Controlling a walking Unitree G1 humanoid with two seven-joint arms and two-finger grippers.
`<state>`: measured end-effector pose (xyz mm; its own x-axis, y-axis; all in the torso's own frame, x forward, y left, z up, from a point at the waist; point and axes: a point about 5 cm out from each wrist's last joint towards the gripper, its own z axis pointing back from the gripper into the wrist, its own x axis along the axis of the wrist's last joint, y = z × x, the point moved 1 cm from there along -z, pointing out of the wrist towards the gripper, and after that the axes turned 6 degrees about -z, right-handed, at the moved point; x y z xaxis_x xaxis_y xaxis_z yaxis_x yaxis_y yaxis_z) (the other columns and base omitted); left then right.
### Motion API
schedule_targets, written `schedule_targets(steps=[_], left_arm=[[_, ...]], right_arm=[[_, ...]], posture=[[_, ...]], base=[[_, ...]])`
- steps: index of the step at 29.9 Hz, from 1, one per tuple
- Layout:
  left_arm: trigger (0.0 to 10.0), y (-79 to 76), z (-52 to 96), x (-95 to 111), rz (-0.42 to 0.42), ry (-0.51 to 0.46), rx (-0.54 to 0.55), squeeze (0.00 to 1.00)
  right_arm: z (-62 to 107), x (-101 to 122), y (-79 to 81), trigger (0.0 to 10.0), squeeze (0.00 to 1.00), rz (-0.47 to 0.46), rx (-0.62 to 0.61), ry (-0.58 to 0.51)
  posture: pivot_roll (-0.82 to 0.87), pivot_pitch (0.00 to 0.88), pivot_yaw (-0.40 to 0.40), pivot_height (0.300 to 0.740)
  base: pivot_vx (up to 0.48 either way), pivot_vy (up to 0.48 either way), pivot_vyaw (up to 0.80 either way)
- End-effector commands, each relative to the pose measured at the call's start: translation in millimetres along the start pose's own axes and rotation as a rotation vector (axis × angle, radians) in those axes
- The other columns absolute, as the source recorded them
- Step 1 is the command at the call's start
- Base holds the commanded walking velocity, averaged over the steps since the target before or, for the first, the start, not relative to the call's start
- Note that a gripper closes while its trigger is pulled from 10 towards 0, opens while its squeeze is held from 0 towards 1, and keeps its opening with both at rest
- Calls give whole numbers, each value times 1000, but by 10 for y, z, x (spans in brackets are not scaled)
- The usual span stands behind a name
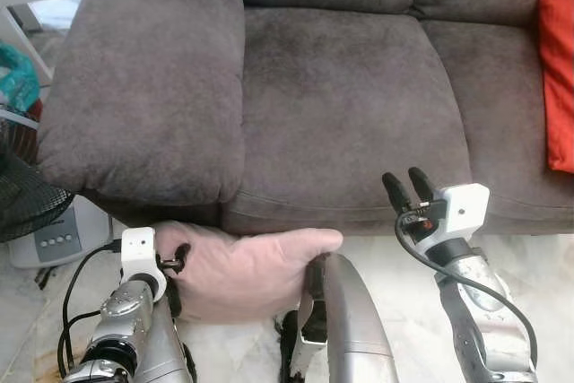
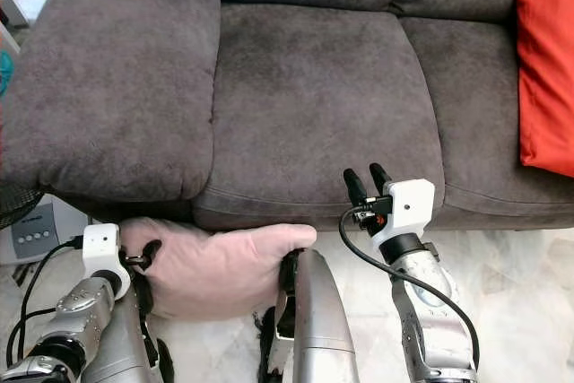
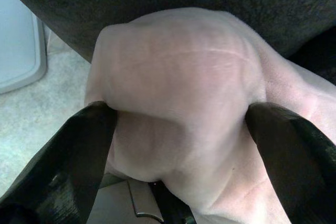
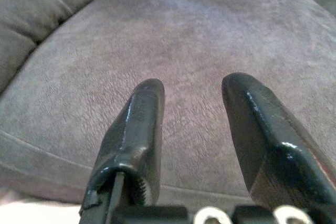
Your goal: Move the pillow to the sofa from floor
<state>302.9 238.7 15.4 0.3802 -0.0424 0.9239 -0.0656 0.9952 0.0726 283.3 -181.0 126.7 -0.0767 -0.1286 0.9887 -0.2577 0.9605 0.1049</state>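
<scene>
**Pillow Gripped at Sofa Front Edge**

The pink pillow (image 1: 247,271) is held low in front of the grey sofa (image 1: 341,105), directly below the front edge of the left seat cushion (image 2: 314,105) and the left armrest (image 1: 143,87). Whether its underside touches the floor (image 1: 538,253) cannot be determined, as the robot's limbs cover that area.

Left claw (image 3: 178,145): closed on the pillow. In the left wrist view, both black fingers (image 3: 68,161) press into the fabric from opposite sides, and the fabric bulges between them. In the head views, this claw sits at the pillow's left end, just under the armrest.

Right claw (image 1: 409,189): parted, gripping nothing. It is raised in front of the seat cushion's front edge with its fingers pointing toward the seat. In the right wrist view, grey upholstery is visible through the gap between the two fingers (image 4: 136,129).

A silver robot leg is in front of the pillow's right end.

Surroundings: an orange-red cushion (image 2: 545,69) rests on the right portion of the sofa seat. A black fan (image 1: 22,186) with a grey base (image 1: 58,235) stands on the floor beside the armrest.
</scene>
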Motion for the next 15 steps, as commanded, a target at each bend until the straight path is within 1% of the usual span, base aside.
schedule_targets(steps=[1,4,10,11,15], left_arm=[[10000,-14,24,-96,22,30,1,0],[10000,23,14,-83,5,33,22,0],[10000,66,17,-88,-4,36,41,0],[10000,70,16,-88,9,36,50,0],[10000,88,6,-60,14,27,69,0]], right_arm=[[65,10,-38,10000,0,9,-2,14],[85,41,-57,10000,0,18,2,23],[136,72,-81,10000,0,28,6,36],[144,77,-87,10000,0,30,7,37],[153,84,-88,10000,0,31,9,45]], posture=[[2,336,-228,519],[-10,340,-238,519],[-25,343,-250,519],[-32,343,-255,519],[-31,345,-263,519]], base=[[0,0,0],[0,0,0],[0,0,0],[0,0,0],[0,0,0]])
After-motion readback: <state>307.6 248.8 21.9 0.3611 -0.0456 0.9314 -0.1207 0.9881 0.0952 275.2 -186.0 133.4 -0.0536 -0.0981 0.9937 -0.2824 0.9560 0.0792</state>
